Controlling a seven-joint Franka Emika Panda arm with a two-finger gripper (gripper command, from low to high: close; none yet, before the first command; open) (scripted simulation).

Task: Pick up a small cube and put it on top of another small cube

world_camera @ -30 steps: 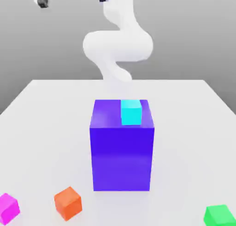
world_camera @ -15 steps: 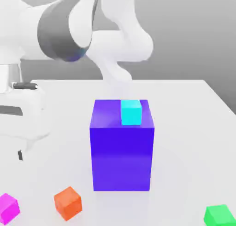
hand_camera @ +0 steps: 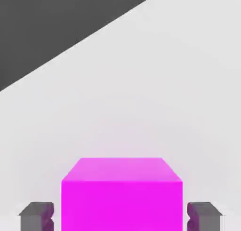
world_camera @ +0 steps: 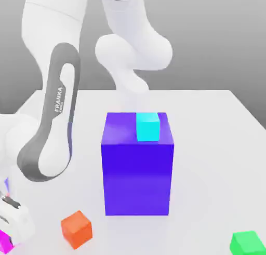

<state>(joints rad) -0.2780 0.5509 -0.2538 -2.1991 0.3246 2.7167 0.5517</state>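
Observation:
The small cube (hand_camera: 121, 195), bright magenta, sits on the white table between my gripper (hand_camera: 120, 217) fingers. One dark finger (hand_camera: 36, 215) stands on each side of it, with a thin gap showing at both faces, so the gripper is open around the cube. In the exterior view the hand (world_camera: 14, 222) is low at the front of the exterior view's left, and just a sliver of the small cube (world_camera: 4, 242) shows under it. A cyan cube (world_camera: 147, 126) rests on top of the big blue-violet block (world_camera: 137, 171).
An orange cube (world_camera: 76, 229) lies just beside the hand, toward the exterior view's right. A green cube (world_camera: 247, 242) sits at the front of the exterior view's right. The arm's links (world_camera: 52, 119) arch over the exterior view's left side of the table (world_camera: 208, 124).
The arm has swung down toward the front of the exterior view's left. The hand has dropped over the magenta cube, and its fingers have drawn in close to the cube's sides.

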